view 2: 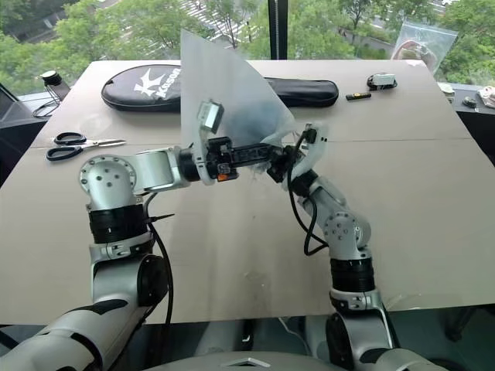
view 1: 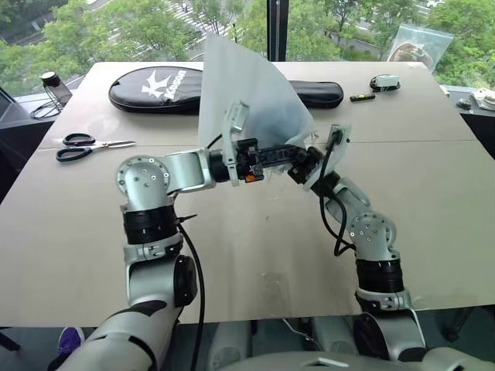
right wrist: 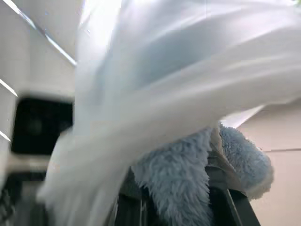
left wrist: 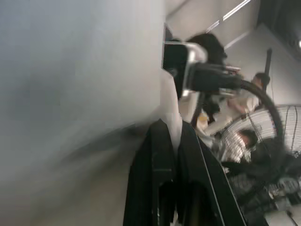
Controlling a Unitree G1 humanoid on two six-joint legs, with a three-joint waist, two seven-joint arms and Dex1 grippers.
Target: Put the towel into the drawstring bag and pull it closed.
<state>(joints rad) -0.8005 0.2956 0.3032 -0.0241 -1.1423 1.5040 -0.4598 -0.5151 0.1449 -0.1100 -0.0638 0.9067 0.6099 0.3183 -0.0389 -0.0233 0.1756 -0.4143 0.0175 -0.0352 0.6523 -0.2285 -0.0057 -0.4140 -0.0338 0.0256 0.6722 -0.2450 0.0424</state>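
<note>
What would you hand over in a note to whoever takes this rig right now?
Left claw: shut on an edge of the drawstring bag, holding it up above the table.
Right claw: shut on the towel, at the bag's lower edge beside the left claw.
Done: both things are lifted and brought together.
Left: whether the towel has entered the bag's mouth cannot be told; push it fully in, release it, then pull the cord closed.
</note>
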